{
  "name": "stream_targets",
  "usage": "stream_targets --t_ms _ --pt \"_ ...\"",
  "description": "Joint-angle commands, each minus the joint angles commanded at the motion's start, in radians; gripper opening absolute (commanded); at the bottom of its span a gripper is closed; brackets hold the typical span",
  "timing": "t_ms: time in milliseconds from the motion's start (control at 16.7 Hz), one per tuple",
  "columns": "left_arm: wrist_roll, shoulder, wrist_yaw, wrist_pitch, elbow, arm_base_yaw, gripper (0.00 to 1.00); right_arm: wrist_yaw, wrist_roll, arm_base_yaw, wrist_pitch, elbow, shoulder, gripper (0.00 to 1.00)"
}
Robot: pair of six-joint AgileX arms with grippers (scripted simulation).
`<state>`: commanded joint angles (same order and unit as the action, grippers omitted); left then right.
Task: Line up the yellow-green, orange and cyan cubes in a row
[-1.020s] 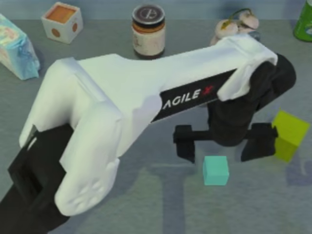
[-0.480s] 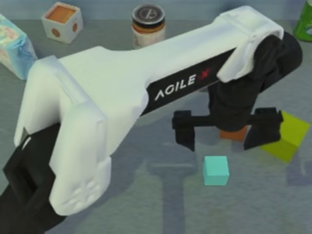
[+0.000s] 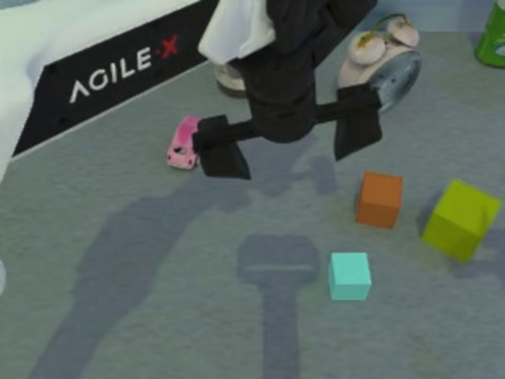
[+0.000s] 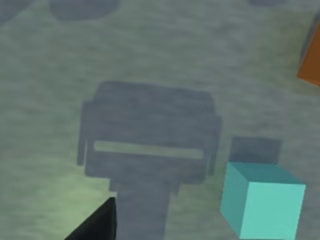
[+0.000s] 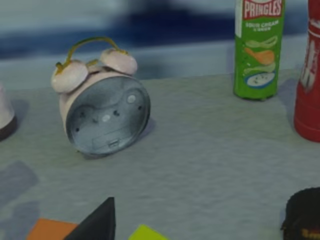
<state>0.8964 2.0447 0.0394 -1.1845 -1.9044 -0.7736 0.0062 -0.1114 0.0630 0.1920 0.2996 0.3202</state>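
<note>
My left arm is reaching in from the upper left of the top view, and my left pincer point(image 3: 288, 142) is hanging high over the upper middle of the table point(image 3: 118, 276), its two black fingers point(image 3: 221, 150) spread wide apart and holding nothing. A shadow is falling on the grey surface in the lower middle of the frame, just left of the cyan cube point(image 3: 349, 276).

The orange cube point(image 3: 379, 200) is sitting right of centre, with the cyan cube below it and slightly to the left, the two near each other but apart. The yellow-green cube point(image 3: 461, 219) is resting near the right edge, turned at an angle to the other two and a little apart from the orange one. None of the three is touching another, and together they are forming a loose triangle in the lower right.

In my left wrist view the cyan cube point(image 4: 262, 201) is showing at the lower right and a corner of the orange cube point(image 4: 311, 65) at the right edge.

A pink toy car point(image 3: 183, 144) is lying left of centre, just beside my left finger in the picture. An alarm clock point(image 3: 379, 59) is standing upright at the upper right, and a green can point(image 3: 493, 35) is peeking in at the top right corner.

My right pincer is out of the top view; its wrist view is showing only one dark fingertip point(image 5: 97, 222), so I cannot tell how it stands.
</note>
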Motion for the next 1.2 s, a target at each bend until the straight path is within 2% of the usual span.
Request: stream_targets --t_ms 300,720,960,1200 --pt "-0.134 -0.531 0.003 0.274 0.477 0.223 1.00 -0.004 -0.131 0.087 0.263 0.374 0.453 1.00" --pt "-0.459 -1.328 -0.005 0.707 1.236 0.533 1.00 -0.011 -0.333 0.222 0.676 0.955 1.183 1.00" --pt "-0.658 -1.676 -0.018 0.927 1.576 0.665 1.00 -0.011 -0.431 0.285 0.866 1.248 1.537 1.00" --pt "-0.818 -1.926 -0.032 1.100 1.804 0.755 1.00 -0.007 -0.498 0.327 0.985 1.456 1.774 1.00"
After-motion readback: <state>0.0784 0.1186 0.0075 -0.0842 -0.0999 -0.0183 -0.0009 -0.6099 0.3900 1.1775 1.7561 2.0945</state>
